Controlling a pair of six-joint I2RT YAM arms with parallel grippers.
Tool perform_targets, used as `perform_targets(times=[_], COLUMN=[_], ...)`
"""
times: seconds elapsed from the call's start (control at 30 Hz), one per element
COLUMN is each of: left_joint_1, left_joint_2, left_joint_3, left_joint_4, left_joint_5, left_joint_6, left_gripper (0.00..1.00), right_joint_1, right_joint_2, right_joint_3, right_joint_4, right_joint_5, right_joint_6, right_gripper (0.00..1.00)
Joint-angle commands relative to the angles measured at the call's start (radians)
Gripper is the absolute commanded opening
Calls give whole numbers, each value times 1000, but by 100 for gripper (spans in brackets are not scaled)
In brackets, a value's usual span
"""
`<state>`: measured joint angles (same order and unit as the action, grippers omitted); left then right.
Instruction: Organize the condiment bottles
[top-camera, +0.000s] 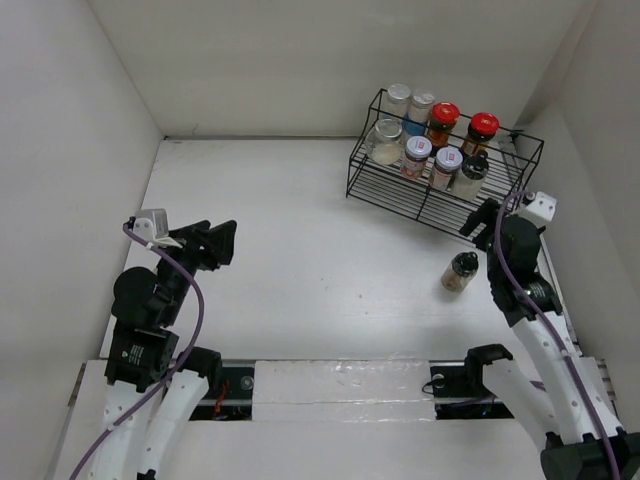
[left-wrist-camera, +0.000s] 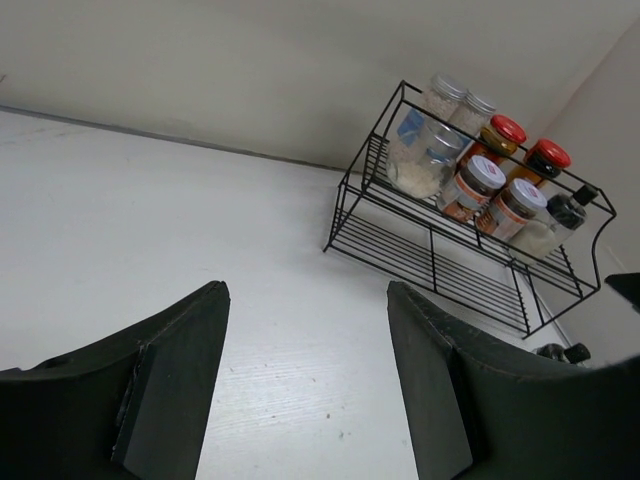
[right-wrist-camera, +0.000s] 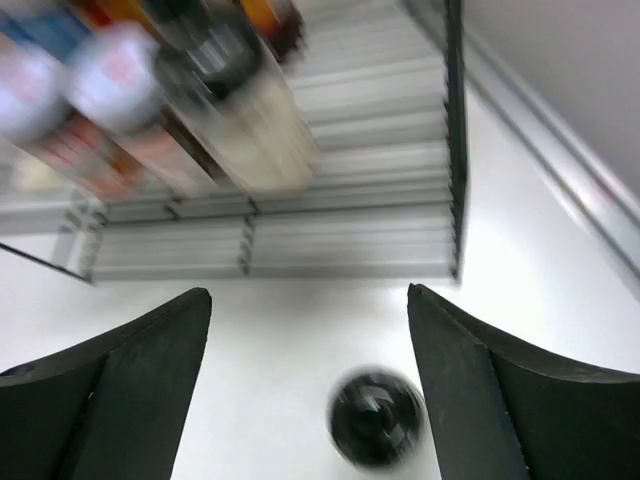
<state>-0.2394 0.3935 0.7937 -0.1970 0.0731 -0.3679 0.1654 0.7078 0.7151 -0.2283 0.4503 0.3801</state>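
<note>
Right gripper (right-wrist-camera: 308, 292) jaws spread wide, gripping nothing. The loose black-capped bottle (right-wrist-camera: 377, 416) stands upright on the table (top-camera: 300, 260) below the gap, closer to the finger on the right of the wrist view, not touching. Just past the tips is the front right corner of the wire rack (top-camera: 400, 190), holding the other bottles (top-camera: 416, 155) in two rows. Left gripper (left-wrist-camera: 308, 290) also released and empty, well apart from rack and bottles.

Top view high behind, left wrist facing distant wire rack (left-wrist-camera: 432, 262), right wrist close, all showing it
</note>
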Motion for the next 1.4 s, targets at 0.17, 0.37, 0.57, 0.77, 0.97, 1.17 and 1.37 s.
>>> perform_targets(times=[0.17, 0.37, 0.57, 0.77, 0.97, 1.17, 1.37], left_joint_1=[5, 5, 5, 5, 5, 5, 5], left_joint_2=[19, 10, 1, 1, 1, 19, 28], left_joint_3=[38, 38, 38, 38, 38, 38, 38], left_joint_4=[19, 19, 19, 19, 19, 19, 19], left_joint_5=[74, 83, 94, 94, 103, 103, 103], left_joint_6=[44, 44, 44, 44, 44, 44, 44], left_gripper=[60, 60, 59, 59, 59, 59, 59], right_joint_1=[17, 8, 26, 37, 118, 166, 91], right_joint_2=[-14, 34, 76, 107, 45, -22, 105], right_joint_3=[3, -45, -97, -97, -10, 215, 447], right_joint_4=[-352, -316, -281, -249, -308, -347, -242], right_joint_5=[13, -24, -36, 11, 123, 277, 259], right_joint_6=[166, 175, 175, 175, 144, 45, -73], right_gripper=[76, 63, 54, 28, 23, 22, 20])
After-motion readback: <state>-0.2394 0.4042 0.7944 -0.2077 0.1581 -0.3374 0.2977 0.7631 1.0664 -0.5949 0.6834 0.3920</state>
